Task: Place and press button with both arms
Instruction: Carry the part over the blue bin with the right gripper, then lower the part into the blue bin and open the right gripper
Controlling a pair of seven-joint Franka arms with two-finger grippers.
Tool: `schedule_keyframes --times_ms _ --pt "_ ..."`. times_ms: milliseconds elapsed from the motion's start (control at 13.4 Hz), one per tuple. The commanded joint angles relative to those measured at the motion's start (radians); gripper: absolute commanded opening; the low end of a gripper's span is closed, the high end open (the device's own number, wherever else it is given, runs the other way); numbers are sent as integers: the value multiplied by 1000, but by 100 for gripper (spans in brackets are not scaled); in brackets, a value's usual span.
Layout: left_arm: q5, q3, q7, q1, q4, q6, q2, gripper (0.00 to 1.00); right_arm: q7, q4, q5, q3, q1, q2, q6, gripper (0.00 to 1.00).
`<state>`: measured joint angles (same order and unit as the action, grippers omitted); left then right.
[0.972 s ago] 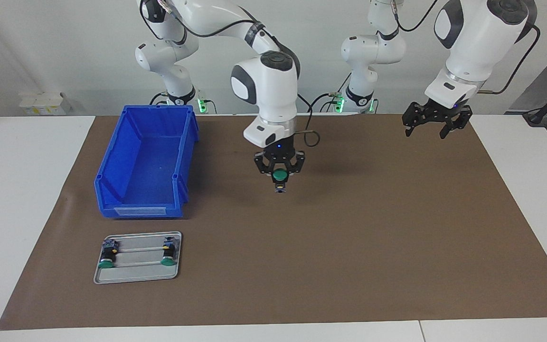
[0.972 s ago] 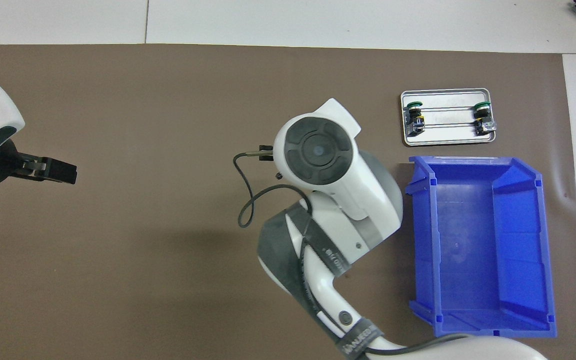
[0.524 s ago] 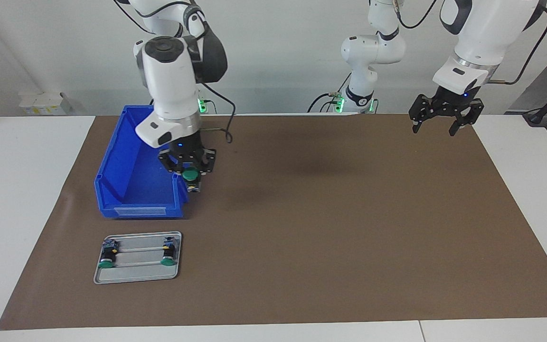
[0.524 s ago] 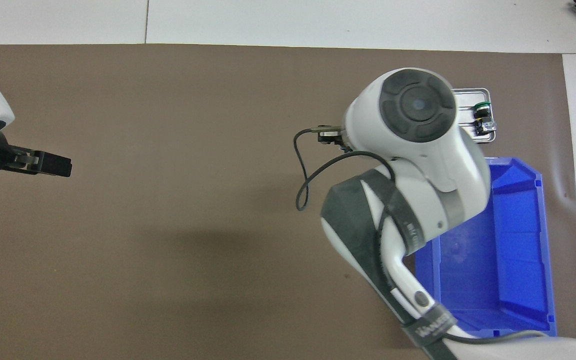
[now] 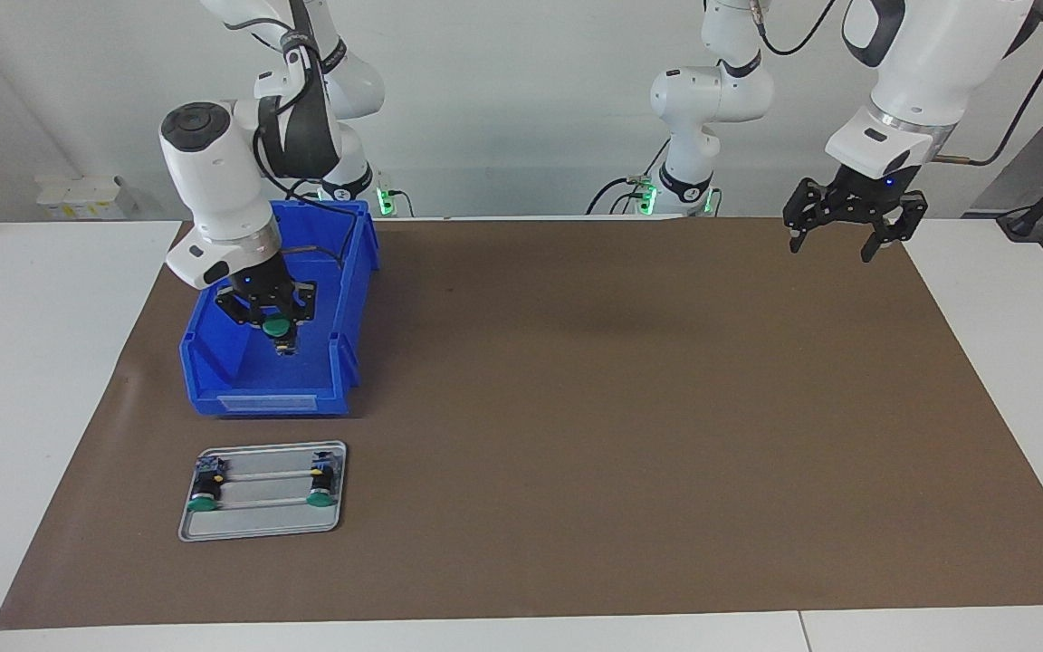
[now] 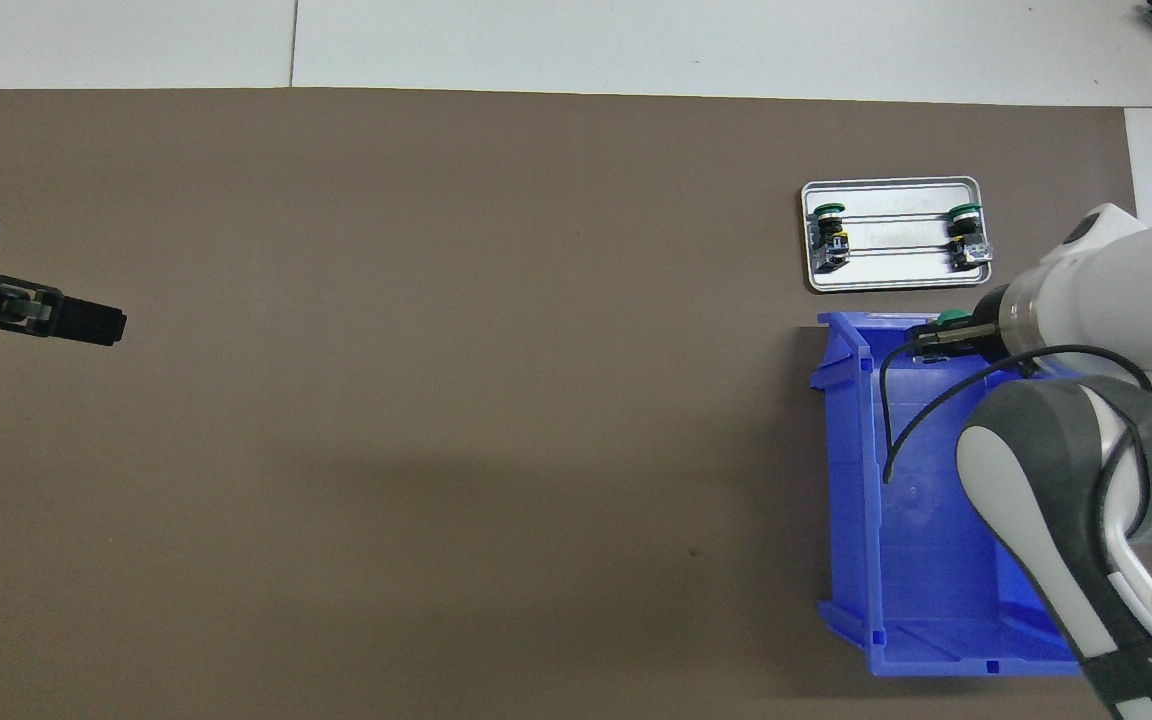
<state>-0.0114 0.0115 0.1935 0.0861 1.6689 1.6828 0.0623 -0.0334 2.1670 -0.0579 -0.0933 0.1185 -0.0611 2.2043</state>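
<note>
– What is the right gripper (image 5: 278,331) doing?
– It is clamped on the button (image 5: 276,327), over the blue bin (image 5: 214,380). Green cap faces the camera, black body below it.
– And the left gripper (image 5: 850,232)?
– Spread wide and holding nothing, waiting over the brown mat (image 5: 621,426) at its arm's end.
– Anything else?
– Two more buttons (image 5: 202,496) (image 5: 321,489) lie on a metal tray (image 5: 259,525); white table (image 5: 42,362), pale wall.
</note>
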Motion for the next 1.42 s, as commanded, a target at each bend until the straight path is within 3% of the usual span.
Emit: schedule_keyframes --times_ms 0,299,673,748,972,1122,1197,1271,1346 --pt "10 1 11 -8 50 9 23 100 -80 148 42 12 -54 -43 129 0" --pt "10 1 -8 -8 61 20 27 100 -88 249 56 12 -65 -28 254 0" --pt "10 1 -14 -8 57 0 27 100 -88 267 58 12 -75 -2 272 0" --pt "10 1 -16 -9 55 0 27 100 -88 270 58 12 -79 1 273 5" --pt "10 1 -16 -8 55 0 27 100 -79 270 58 12 -79 7 273 39" --pt "10 1 -16 -8 55 0 27 100 -74 270 58 12 -77 7 272 54" --pt "10 1 -16 -9 55 0 27 100 -73 269 58 12 -77 7 270 68" --pt "10 1 -16 -9 55 0 27 100 -69 267 58 12 -76 7 267 89" --pt "10 1 -16 -9 55 0 27 100 -60 257 56 12 -74 6 259 100"
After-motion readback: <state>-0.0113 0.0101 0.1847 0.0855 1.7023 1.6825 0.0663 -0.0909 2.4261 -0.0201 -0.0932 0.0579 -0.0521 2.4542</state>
